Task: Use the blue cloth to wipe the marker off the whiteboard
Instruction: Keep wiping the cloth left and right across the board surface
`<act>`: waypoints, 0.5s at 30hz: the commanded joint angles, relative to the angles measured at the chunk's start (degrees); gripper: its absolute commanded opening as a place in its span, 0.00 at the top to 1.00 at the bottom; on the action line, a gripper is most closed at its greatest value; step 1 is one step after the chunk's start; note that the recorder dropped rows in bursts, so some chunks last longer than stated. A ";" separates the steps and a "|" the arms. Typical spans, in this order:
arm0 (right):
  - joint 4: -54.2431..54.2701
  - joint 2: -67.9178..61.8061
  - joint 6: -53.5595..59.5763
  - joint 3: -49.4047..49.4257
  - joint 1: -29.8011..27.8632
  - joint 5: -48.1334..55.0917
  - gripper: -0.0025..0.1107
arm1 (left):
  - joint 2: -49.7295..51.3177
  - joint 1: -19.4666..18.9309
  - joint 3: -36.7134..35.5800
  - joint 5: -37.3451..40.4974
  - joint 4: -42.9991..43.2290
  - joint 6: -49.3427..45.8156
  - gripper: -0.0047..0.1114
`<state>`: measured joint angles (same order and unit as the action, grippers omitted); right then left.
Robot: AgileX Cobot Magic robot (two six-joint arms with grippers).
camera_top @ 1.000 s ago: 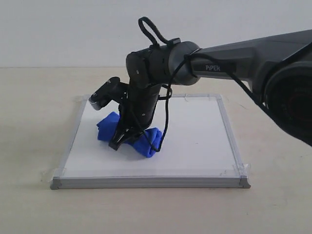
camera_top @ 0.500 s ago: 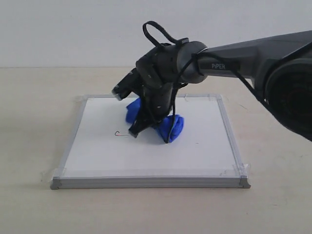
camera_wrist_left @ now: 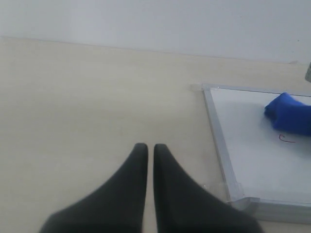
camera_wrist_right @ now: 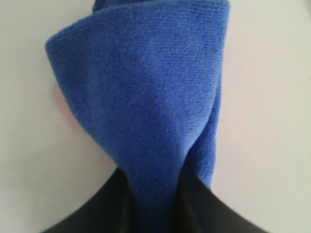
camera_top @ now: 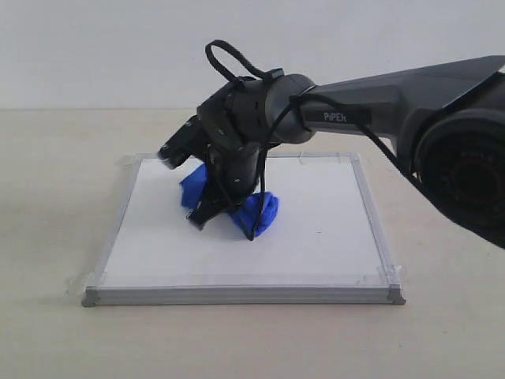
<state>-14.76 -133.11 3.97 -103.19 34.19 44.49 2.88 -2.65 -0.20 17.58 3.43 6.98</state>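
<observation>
The whiteboard lies flat on the table, silver-framed with taped corners. My right gripper reaches across to its left-centre and is shut on the blue cloth, pressing it onto the board. In the right wrist view the blue cloth bulges out from between the dark fingers over white board. The exterior view hides the marker behind the gripper. The left wrist view shows the marker as a small red squiggle just beside the cloth. My left gripper is shut on nothing, over bare table beside the board's frame.
The beige table surrounds the board, with a pale wall behind it. A black cable loop stands up from the right wrist. The right arm's large body fills the right side of the exterior view.
The right gripper swept the cloth right and away, baring the red squiggle, then came back left over it. The left gripper shows only now.
</observation>
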 commanded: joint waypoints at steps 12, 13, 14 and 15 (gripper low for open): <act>21.17 -2.23 21.67 -0.46 5.67 -4.20 0.98 | -0.24 -0.08 0.20 -0.65 -0.40 -0.21 0.92; 20.60 -2.23 22.38 -0.99 5.97 -4.64 0.98 | -0.24 -0.08 0.20 -0.65 -0.40 -0.21 0.92; 19.59 -2.23 21.76 -1.54 6.07 -4.91 0.98 | -0.24 -0.08 0.20 -0.65 -0.40 -0.21 0.92; 17.77 -2.23 20.60 -2.05 5.93 -5.02 0.98 | -0.24 -0.08 0.20 -0.65 -0.40 -0.21 0.92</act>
<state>0.56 -134.32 22.68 -104.48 39.38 39.39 2.88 -2.65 -0.20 17.58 3.43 6.98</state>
